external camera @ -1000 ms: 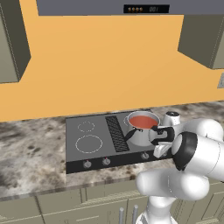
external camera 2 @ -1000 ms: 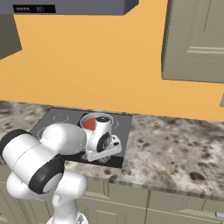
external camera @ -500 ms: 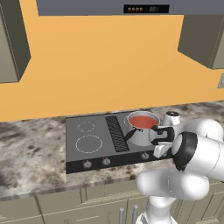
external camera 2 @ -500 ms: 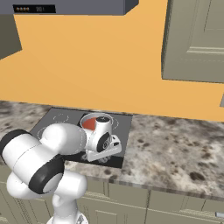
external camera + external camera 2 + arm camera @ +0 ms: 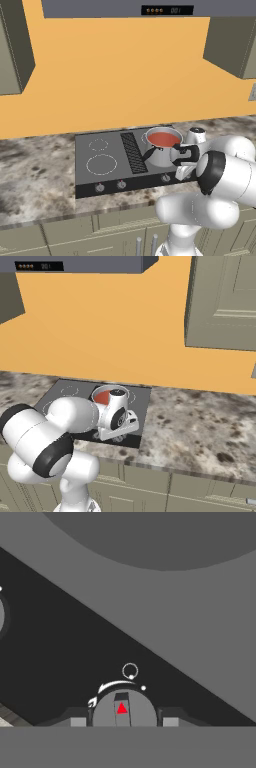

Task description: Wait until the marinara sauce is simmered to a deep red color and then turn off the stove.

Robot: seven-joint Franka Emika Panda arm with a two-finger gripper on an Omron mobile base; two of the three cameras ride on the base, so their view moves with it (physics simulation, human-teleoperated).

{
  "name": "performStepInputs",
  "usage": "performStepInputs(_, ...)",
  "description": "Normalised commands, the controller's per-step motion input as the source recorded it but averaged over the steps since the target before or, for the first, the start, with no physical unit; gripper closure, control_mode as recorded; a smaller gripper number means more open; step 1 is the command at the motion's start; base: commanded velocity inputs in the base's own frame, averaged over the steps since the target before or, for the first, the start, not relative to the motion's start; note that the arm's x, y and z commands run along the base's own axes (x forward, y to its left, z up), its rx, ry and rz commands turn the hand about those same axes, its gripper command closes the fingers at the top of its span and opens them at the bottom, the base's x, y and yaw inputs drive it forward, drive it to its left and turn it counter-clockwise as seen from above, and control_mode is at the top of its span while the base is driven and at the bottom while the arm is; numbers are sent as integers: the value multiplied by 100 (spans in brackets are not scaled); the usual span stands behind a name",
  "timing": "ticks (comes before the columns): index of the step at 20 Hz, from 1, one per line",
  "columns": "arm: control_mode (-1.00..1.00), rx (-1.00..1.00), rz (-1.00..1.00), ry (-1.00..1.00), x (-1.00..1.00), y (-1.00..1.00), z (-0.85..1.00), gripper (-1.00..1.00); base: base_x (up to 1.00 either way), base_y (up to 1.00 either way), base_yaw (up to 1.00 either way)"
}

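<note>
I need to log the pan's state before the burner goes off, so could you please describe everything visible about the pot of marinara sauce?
The pot is a shiny steel cylinder standing upright on the right front burner of the stove. A black handle juts from its side toward the ribbed centre strip. Inside lies the marinara sauce, a smooth, flat orange-red disc. The arm's white wrist stands just in front of it, partly hiding it from the right.

no visible change, scene unmoved

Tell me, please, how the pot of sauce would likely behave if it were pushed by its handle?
The pot looks like shiny steel on a flat smooth stove, so it would probably slide, not tip. It seems nearly full of sauce, so likely heavy, and the liquid could slosh. Pushed at its black handle, off to one side, it may pivot.
</note>
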Motion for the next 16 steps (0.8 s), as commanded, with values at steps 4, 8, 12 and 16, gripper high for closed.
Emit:
performStepInputs(4,-100,0,0,0,0,0,0,100,0,0,0)
performStepInputs(8,-100,0,0,0,0,0,0,100,0,0,0)
performStepInputs(12,-100,0,0,0,0,0,0,100,0,0,0)
performStepInputs(16,-100,0,0,0,0,0,0,100,0,0,0)
